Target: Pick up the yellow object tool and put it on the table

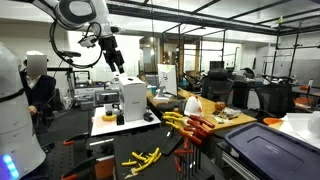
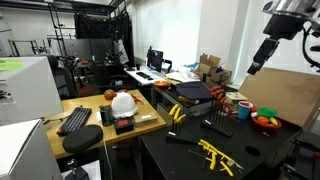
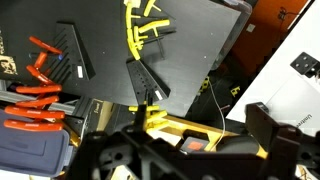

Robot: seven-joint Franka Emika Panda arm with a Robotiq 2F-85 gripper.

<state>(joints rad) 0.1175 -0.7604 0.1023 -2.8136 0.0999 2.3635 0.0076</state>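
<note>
A yellow tool (image 1: 141, 157) (image 2: 216, 156) with long prongs lies flat on the black table in both exterior views; the wrist view has it at the top edge (image 3: 141, 30). Other yellow-handled tools (image 1: 177, 122) (image 2: 177, 112) (image 3: 150, 116) rest on a rack on the table. My gripper (image 1: 114, 57) (image 2: 261, 56) (image 3: 186, 150) hangs high above all of this, open and empty, touching nothing. Its dark fingers (image 3: 274, 130) frame the bottom of the wrist view.
Red-handled tools stand by the yellow-handled ones. A black case with a red button (image 3: 192, 138) sits below the gripper. A white helmet (image 2: 123, 102) and keyboard (image 2: 75, 120) occupy a wooden desk. A seated person (image 1: 40, 90) is behind the arm.
</note>
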